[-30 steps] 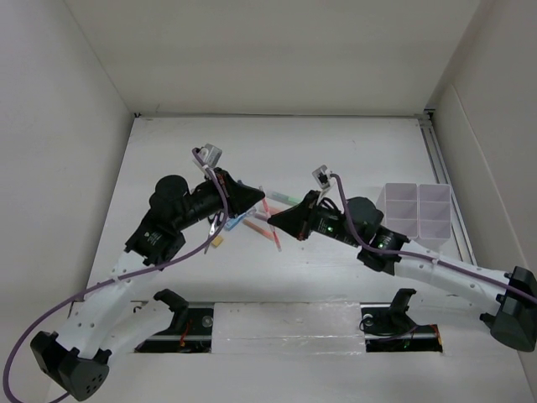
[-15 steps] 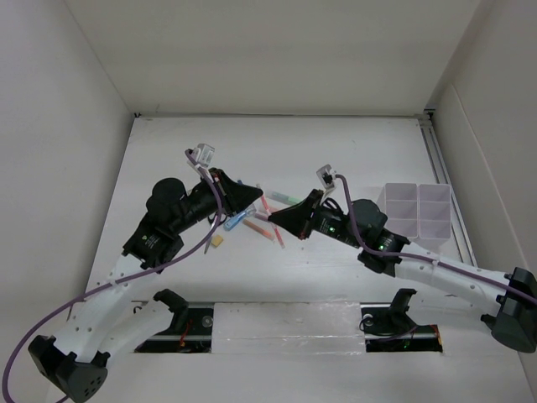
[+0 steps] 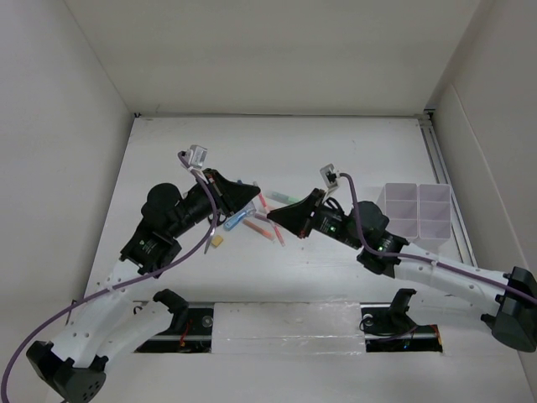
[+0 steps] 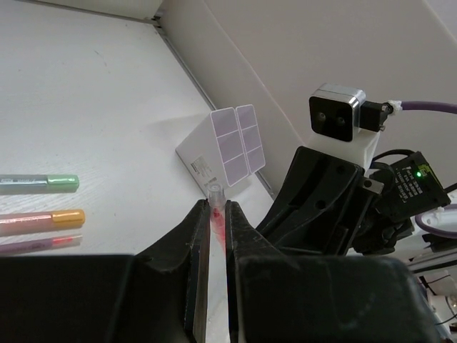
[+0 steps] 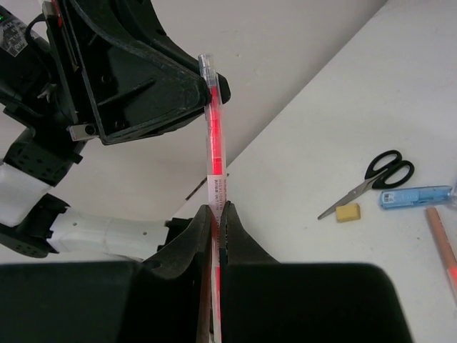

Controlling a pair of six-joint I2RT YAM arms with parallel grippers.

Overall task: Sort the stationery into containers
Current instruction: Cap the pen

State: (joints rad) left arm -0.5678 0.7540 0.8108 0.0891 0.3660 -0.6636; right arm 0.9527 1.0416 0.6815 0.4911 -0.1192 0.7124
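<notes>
My left arm [image 3: 155, 227] has edged leftward, left gripper [image 3: 253, 192] clamped on a red pen [image 4: 217, 214]; my right gripper [image 3: 272, 217] pinches the same pen [image 5: 214, 136].

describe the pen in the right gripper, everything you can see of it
The pen is thin, with a clear plastic barrel, orange-red inside, small print near the grip and a clear end cap. It is clamped between the fingers of the right gripper, a long stretch sticking straight out beyond them. Its far end is held by the left gripper.
</notes>
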